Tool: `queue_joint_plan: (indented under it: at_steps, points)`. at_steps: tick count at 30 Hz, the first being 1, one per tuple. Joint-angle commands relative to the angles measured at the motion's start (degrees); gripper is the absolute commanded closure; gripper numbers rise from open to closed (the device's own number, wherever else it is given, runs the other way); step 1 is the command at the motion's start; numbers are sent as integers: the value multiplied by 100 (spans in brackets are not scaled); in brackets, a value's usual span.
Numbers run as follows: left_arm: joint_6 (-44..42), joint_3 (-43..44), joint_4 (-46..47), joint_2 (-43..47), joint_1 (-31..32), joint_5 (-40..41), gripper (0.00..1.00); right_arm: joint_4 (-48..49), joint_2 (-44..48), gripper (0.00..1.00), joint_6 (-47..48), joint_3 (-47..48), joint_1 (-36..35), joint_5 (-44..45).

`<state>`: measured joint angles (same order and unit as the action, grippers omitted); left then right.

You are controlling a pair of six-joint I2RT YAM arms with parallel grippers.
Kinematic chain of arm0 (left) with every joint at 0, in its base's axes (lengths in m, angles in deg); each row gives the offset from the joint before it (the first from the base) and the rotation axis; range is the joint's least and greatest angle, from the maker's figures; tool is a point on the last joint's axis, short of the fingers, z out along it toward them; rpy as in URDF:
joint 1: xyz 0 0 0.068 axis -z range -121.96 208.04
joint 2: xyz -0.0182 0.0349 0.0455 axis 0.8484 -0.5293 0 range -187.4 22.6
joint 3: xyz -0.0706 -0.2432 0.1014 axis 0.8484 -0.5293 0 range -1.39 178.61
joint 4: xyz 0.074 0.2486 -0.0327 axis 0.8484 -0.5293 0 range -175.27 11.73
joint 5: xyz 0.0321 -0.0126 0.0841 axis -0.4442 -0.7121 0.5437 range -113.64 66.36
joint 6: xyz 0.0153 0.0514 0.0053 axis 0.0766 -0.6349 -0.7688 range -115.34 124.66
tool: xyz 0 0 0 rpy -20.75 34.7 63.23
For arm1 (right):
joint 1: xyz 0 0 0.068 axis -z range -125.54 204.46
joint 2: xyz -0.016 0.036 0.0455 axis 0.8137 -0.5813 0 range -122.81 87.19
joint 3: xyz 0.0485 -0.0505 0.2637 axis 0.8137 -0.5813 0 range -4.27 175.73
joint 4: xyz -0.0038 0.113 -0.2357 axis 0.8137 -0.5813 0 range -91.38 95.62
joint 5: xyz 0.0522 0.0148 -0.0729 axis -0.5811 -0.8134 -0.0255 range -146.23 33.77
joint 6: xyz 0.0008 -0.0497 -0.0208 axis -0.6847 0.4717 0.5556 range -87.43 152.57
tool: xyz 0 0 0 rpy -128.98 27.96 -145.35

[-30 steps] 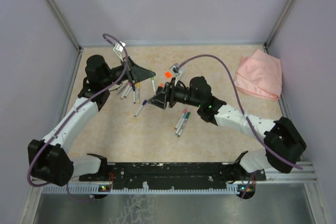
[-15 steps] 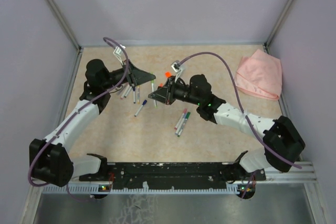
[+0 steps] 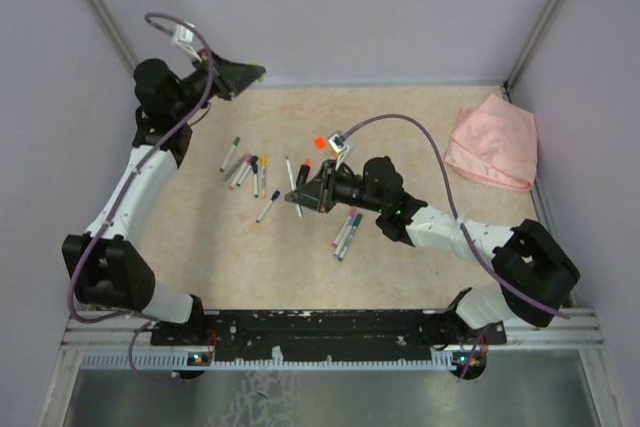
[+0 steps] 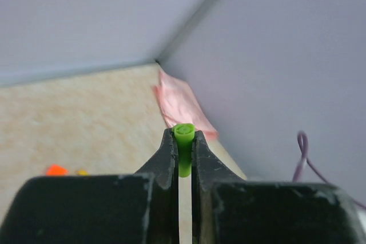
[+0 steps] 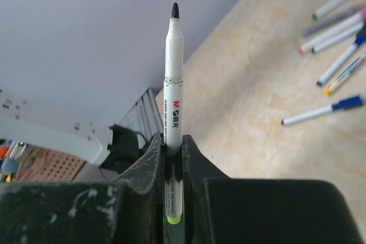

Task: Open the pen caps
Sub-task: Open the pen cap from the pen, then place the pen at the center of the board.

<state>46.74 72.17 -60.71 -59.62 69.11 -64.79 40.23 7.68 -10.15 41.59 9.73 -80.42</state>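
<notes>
My left gripper is raised at the far left, near the back wall. In the left wrist view it is shut on a green pen cap, with no pen in the cap. High over the middle of the table, my right gripper is shut on a white pen barrel. The right wrist view shows that barrel clamped in the gripper, its bare dark tip sticking out. Several capped pens lie on the table to the left of it.
A blue-capped pen lies near the right gripper, and more pens lie beside the right forearm. A loose orange cap sits mid-table. A pink cloth is bunched at the back right. Walls close in the back and both sides.
My right gripper closed on the pen barrel. The left arm swung up and back to the far left with the green cap, which came off the pen.
</notes>
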Motion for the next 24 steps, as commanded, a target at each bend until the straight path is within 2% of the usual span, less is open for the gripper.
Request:
queue_joint_plan:
  at_steps: [1,3,8,14,21,24]
  points:
    - [-369,770,22,-176,-342,793,100,217,130,100,-71,-193,-82,-309]
    - [-375,787,-19,-169,-341,745,100,16,246,100,28,-248,-53,-119]
    - [-149,111,72,61,-325,337,100,-506,553,100,232,-473,173,514]
    - [-129,-893,-67,474,-188,160,100,-1615,839,100,523,-514,262,1989]
    - [54,-1793,16,795,3,143,100,-2995,434,100,30,-166,338,3735]
    - [42,-1897,-31,780,9,142,100,-3387,46,100,-139,72,477,4128]
